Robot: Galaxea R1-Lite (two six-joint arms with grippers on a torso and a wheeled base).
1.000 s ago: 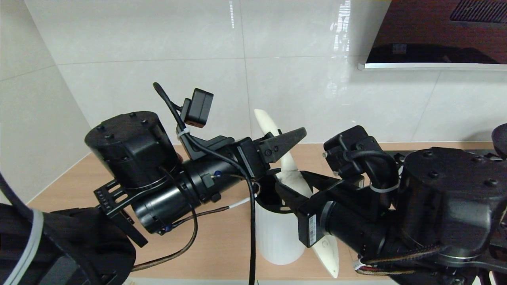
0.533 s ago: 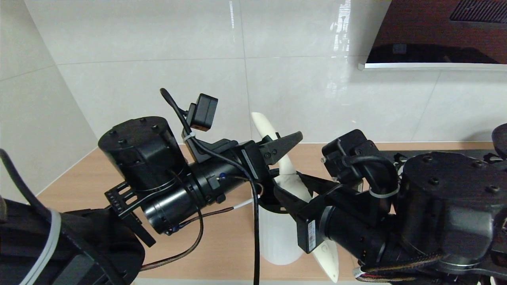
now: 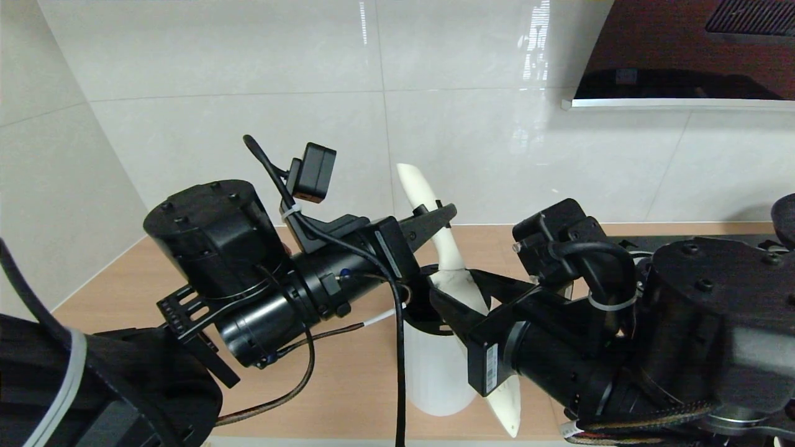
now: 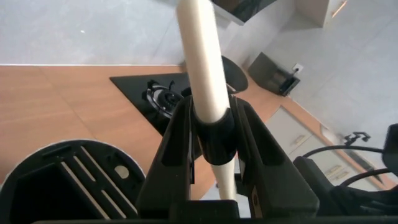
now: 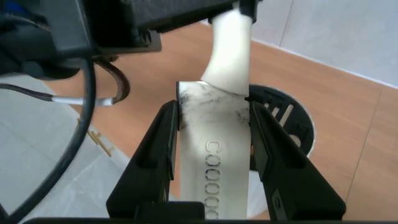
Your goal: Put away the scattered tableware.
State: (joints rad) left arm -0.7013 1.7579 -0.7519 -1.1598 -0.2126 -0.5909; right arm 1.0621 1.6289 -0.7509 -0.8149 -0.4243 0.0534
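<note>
Left gripper [image 4: 211, 127] closed — on knife [image 3: 417, 186], holder [image 3: 435, 372] below

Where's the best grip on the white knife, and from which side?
The slim round handle of the knife, from the side, square to its length, where the left gripper is shut on it. A round shaft probably centres itself in a pinch. The blade, in the right gripper, is broad and flat, leaving less margin.

loc: kitchen | evid: tiled wall [image 3: 248, 62], wood c-top [image 3: 348, 372], gas hob [image 4: 163, 96], range hood [image 3: 683, 49]
</note>
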